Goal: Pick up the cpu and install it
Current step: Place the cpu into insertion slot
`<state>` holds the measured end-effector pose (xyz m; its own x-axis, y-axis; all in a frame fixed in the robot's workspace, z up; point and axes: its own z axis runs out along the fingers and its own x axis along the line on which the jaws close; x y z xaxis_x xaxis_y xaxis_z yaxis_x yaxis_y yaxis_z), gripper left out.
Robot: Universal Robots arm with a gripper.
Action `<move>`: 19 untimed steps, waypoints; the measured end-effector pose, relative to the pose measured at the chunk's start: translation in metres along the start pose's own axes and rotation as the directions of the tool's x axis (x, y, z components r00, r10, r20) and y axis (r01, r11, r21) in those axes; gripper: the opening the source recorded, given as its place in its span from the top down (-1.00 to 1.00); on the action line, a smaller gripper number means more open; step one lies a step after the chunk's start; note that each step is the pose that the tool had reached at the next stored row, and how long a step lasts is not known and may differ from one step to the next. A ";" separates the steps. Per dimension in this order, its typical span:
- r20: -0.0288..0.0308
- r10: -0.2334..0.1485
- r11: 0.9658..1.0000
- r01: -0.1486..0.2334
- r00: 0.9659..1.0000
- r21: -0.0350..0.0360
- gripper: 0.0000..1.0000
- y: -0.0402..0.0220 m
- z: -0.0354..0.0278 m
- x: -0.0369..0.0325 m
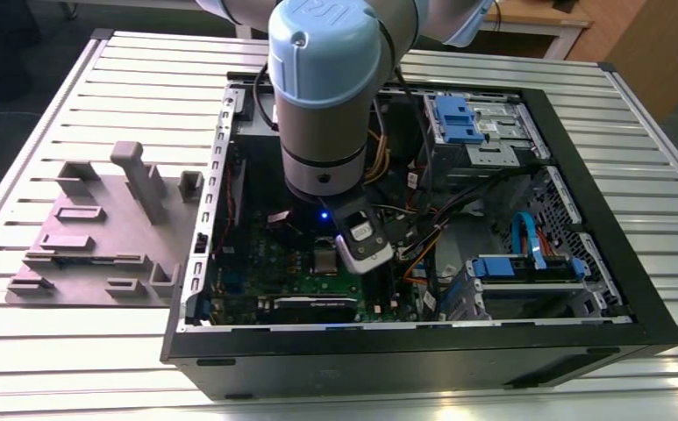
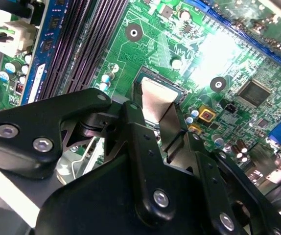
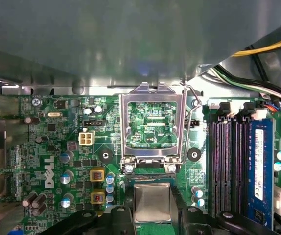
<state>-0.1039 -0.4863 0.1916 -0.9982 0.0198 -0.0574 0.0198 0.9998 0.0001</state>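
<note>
The cpu (image 3: 152,203) is a small silvery square chip between the black fingers (image 3: 122,217) of my gripper (image 3: 152,214), which is shut on its two edges. It lies low over the socket on the green motherboard (image 3: 47,147), level with the board. In the second wrist view the cpu (image 2: 156,97) sits inside the dark socket frame (image 2: 139,78), with the gripper (image 2: 152,120) over it. The socket's metal load plate (image 3: 152,122) stands flipped open just beyond the chip. In the exterior view the arm reaches down into the open computer case, and the gripper (image 1: 336,253) is just above the motherboard (image 1: 297,282).
Black memory slots and a blue memory stick (image 3: 259,171) run beside the socket. Yellow and black cables (image 1: 432,219) hang close to the wrist. The case walls (image 1: 432,351) and a drive cage (image 1: 467,118) hem the arm in. A grey fixture with blocks (image 1: 104,228) lies on the slatted table at the exterior view's left.
</note>
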 end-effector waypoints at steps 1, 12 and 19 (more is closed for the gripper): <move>0.000 0.009 1.000 -0.009 1.000 0.001 0.22 0.0000 0.0000 0.0000; 0.000 0.025 1.000 -0.025 1.000 0.001 0.22 0.0000 -0.0047 0.0000; 0.000 0.025 1.000 -0.025 1.000 0.002 0.22 0.0000 -0.0048 -0.0009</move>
<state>-0.1034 -0.4863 0.1964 -0.9974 0.0446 -0.0573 0.0447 0.9990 0.0000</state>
